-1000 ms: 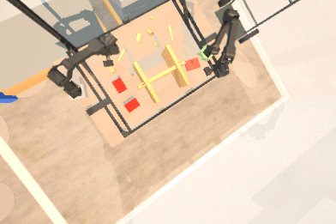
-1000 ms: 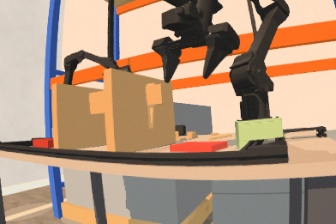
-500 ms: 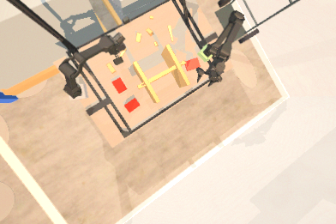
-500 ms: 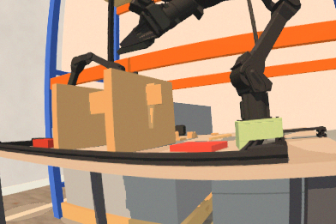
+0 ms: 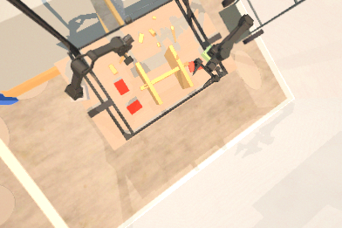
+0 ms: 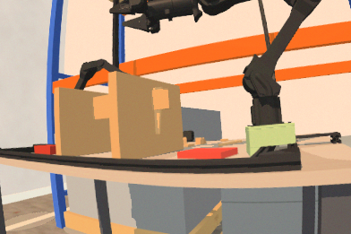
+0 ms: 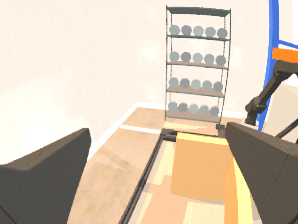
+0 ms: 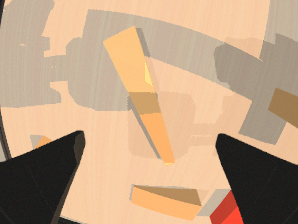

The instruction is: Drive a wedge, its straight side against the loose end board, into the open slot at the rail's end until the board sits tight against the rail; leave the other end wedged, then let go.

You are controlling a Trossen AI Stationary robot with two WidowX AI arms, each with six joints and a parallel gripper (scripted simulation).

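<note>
The wooden frame stands mid-table: a rail [image 5: 163, 77] joins two upright end boards of about the same size. A wedge sits in the rail end on one board's face. Loose wedges lie on the table; the right wrist view shows a long one [image 8: 135, 65] and a short one [image 8: 165, 201]. My left gripper [image 5: 194, 65] [image 6: 123, 16] [image 7: 160, 132] is open and empty, high in the air and level. My right gripper [image 5: 127, 58] [image 8: 152, 139] is open and empty, above the long wedge.
Several more wedges [image 5: 140, 37] lie scattered at the far side. Red blocks [image 5: 121, 86] [image 5: 134, 107] [image 6: 207, 152] [image 8: 227, 212] lie flat on the table. A green block [image 5: 208, 53] [image 6: 269, 137] sits at the left arm's base. A black frame [image 5: 170, 108] [image 6: 179, 164] rims the table.
</note>
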